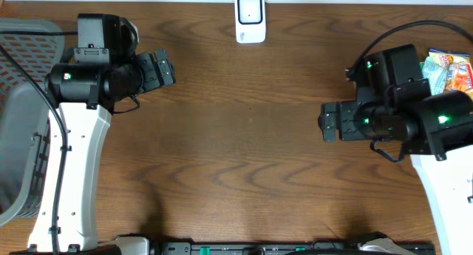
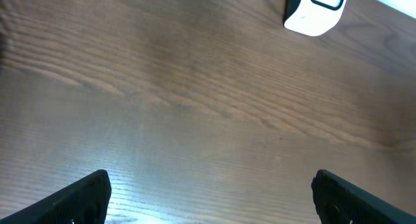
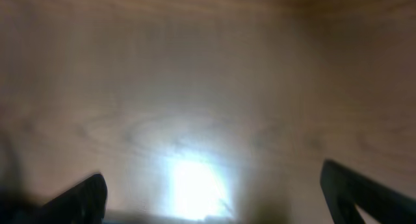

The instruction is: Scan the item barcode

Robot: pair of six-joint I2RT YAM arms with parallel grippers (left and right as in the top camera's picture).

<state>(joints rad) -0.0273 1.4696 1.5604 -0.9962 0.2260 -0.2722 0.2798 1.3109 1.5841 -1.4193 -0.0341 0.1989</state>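
Note:
A white barcode scanner (image 1: 250, 18) stands at the table's far edge, in the middle. It also shows in the left wrist view as the scanner (image 2: 317, 8) at the top right. Colourful snack packets, the items (image 1: 448, 70), lie at the right edge, partly hidden behind my right arm. My left gripper (image 1: 167, 69) hovers at the left and points right; its fingers (image 2: 83, 198) stand wide apart over bare wood, open and empty. My right gripper (image 1: 327, 122) points left, away from the packets. It is open, and its fingers (image 3: 79, 199) frame blurred wood with a bright glare.
A grey mesh basket (image 1: 22, 114) sits at the left edge beside my left arm. The brown wooden table (image 1: 244, 144) stretches between the two grippers. A black rail (image 1: 259, 247) runs along the front edge.

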